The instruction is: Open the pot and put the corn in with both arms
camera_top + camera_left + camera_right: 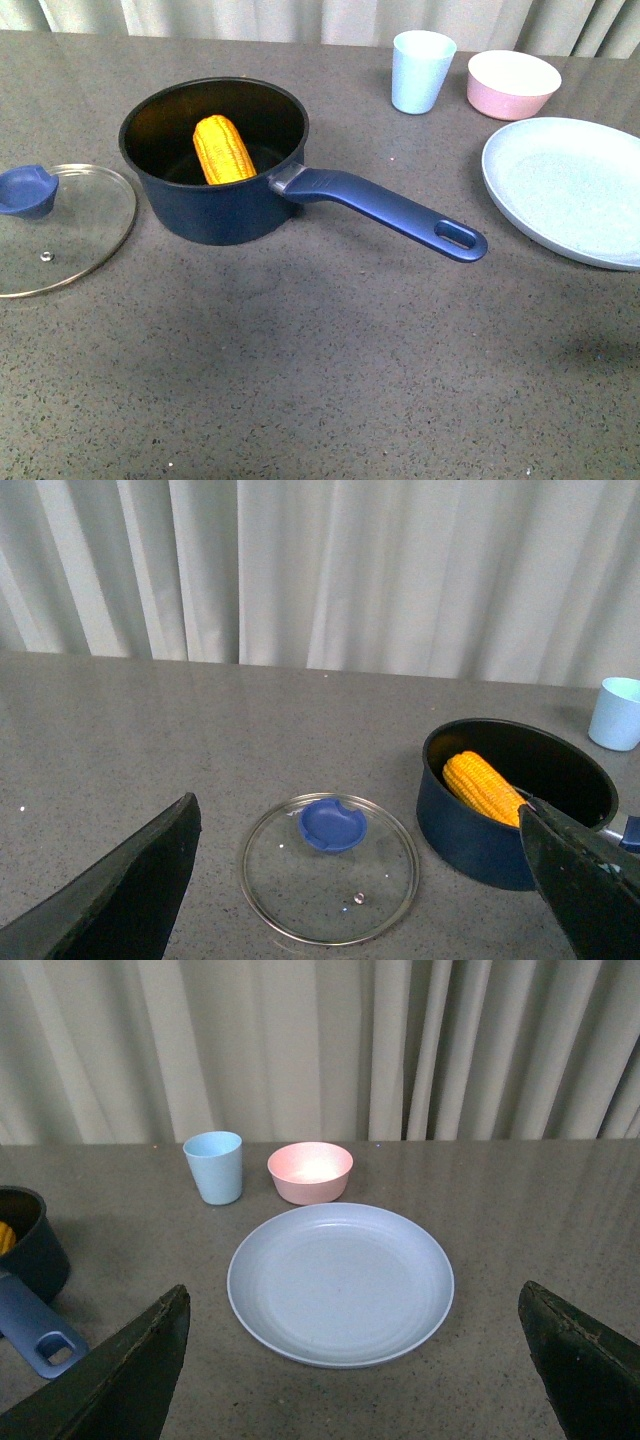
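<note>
The dark blue pot [225,215] stands uncovered on the grey table, its long handle [390,212] pointing to the right and toward me. The yellow corn [223,150] lies inside it, leaning on the pot's wall. In the left wrist view the pot [480,840] and corn [483,787] show beside the glass lid [330,880]. My left gripper [370,880] is open above the lid, holding nothing. My right gripper [360,1360] is open and empty above the light blue plate [340,1282]. Neither gripper shows in the front view.
The glass lid [75,235] with its blue knob [27,190] lies flat left of the pot. A light blue cup [421,71] and a pink bowl [512,84] stand at the back right. The large plate [570,185] lies at the right edge. Curtains hang behind the table.
</note>
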